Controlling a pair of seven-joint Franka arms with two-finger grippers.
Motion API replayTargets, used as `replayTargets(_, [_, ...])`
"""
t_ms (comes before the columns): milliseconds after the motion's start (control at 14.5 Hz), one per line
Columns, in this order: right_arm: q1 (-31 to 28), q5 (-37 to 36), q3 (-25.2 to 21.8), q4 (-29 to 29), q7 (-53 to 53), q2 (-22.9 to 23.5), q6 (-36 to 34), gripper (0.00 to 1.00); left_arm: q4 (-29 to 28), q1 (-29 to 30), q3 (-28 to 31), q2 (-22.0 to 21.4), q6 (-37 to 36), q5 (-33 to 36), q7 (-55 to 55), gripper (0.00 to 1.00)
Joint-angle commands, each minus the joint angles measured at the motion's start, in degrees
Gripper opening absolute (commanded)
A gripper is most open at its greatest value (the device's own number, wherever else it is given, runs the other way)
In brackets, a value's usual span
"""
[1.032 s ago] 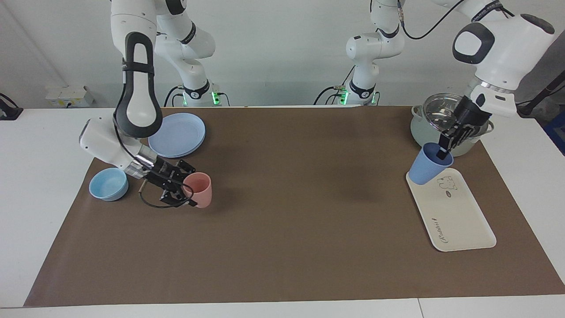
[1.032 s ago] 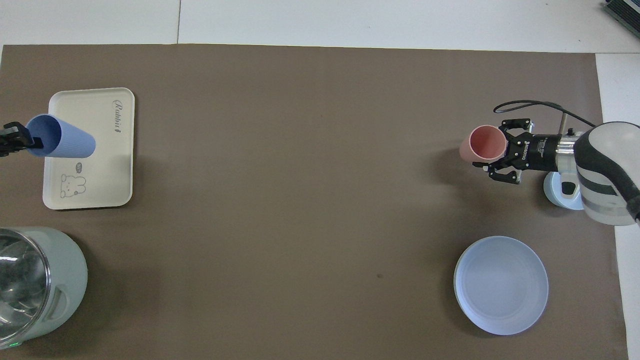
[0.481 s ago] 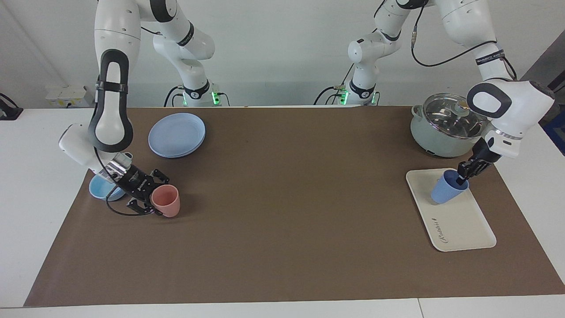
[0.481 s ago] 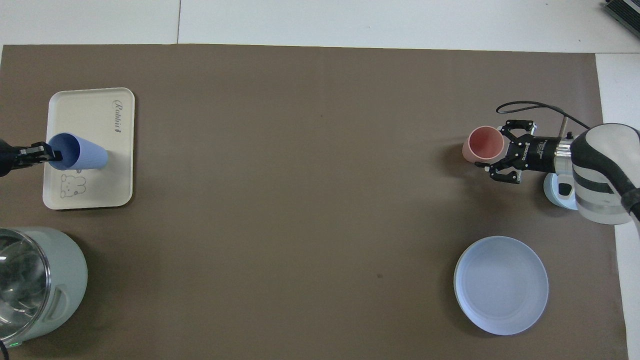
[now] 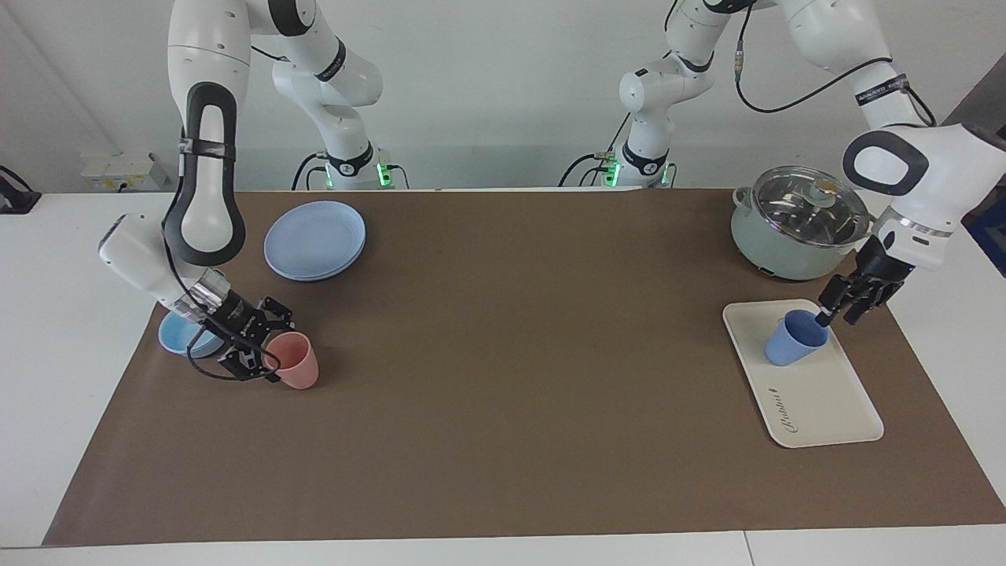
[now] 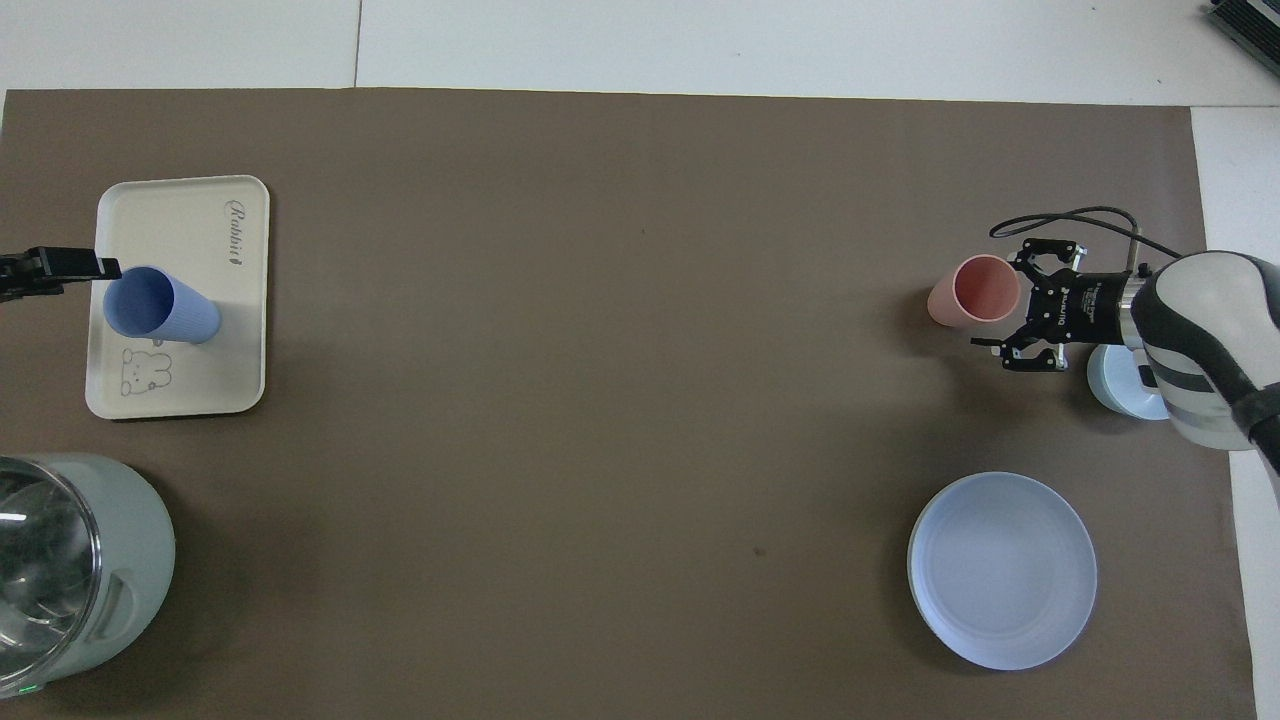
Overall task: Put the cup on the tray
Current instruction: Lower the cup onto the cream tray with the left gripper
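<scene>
Where the flat cream-white rectangular tray (image 5: 817, 393) lies toward the left arm's end of the brown-covered surface (image 5: 511, 377), the small periwinkle-blue plastic cup (image 5: 794, 339) stands upright on it, on the half nearer the robots. Left gripper (image 5: 835, 316) just beside the cup's rim, fingers spread, released, grasping nothing. Grey-green lidded pot (image 5: 798, 222) near the tray, nearer the robots. Well apart from the tray, toward the right arm's end: right gripper (image 5: 263, 363), jaws parted, against a pink plastic cup (image 5: 295, 359) standing on the surface; whether it touches, cannot tell. Light-blue bowl (image 5: 179, 334) and round blue plate (image 5: 315, 239) there too.
</scene>
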Motion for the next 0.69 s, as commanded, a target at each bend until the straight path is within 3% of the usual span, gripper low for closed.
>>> replayTargets(0, [-1.0, -2.9, 0.2, -0.7, -10.6, -0.9, 2.8, 0.99, 1.6, -3.3, 0.2, -5.4, -8.2, 9.1, 0.4, 1.0])
replayTargets(275, [-1.9, -4.0, 0.2, -0.5, -24.4, -0.8, 7.6, 0.99, 0.6, -11.8, 0.2, -10.0, -17.4, 17.3, 0.4, 1.0])
replayTargets(619, [-1.1, -4.1, 0.1, -0.9, -32.4, -1.5, 12.9, 0.99, -3.4, -20.3, 0.1, -13.6, -21.7, 17.6, -5.6, 1.0])
